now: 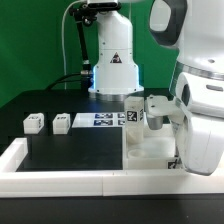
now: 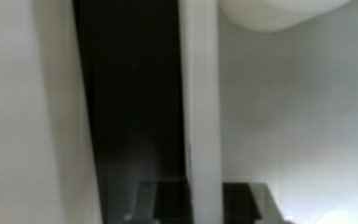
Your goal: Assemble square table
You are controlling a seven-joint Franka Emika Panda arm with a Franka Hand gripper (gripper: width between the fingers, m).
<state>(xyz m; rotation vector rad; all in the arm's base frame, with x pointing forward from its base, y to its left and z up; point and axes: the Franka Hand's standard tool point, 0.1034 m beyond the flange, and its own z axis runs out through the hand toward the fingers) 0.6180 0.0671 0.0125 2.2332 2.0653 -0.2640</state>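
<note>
The square tabletop (image 1: 148, 143), a flat white slab, lies on the black table at the exterior view's right. Its raised edge (image 2: 199, 100) runs straight between my two dark fingers (image 2: 165, 206). My gripper (image 2: 204, 206) straddles that edge and looks closed on it. In the exterior view the gripper (image 1: 180, 164) sits at the slab's front edge, its fingers mostly hidden by the hand. Two tagged leg blocks (image 1: 35, 122) (image 1: 62, 123) lie at the exterior view's left. A tagged white block (image 1: 133, 117) stands beside the hand. A rounded white part (image 2: 274, 12) lies on the slab.
The marker board (image 1: 103, 120) lies behind the slab, in front of the arm's base. A long white rail (image 1: 60, 172) borders the table's front. My big white arm links (image 1: 200, 110) fill the exterior view's right. A black gap (image 2: 131, 110) separates the slab's edge from another white surface (image 2: 25, 110).
</note>
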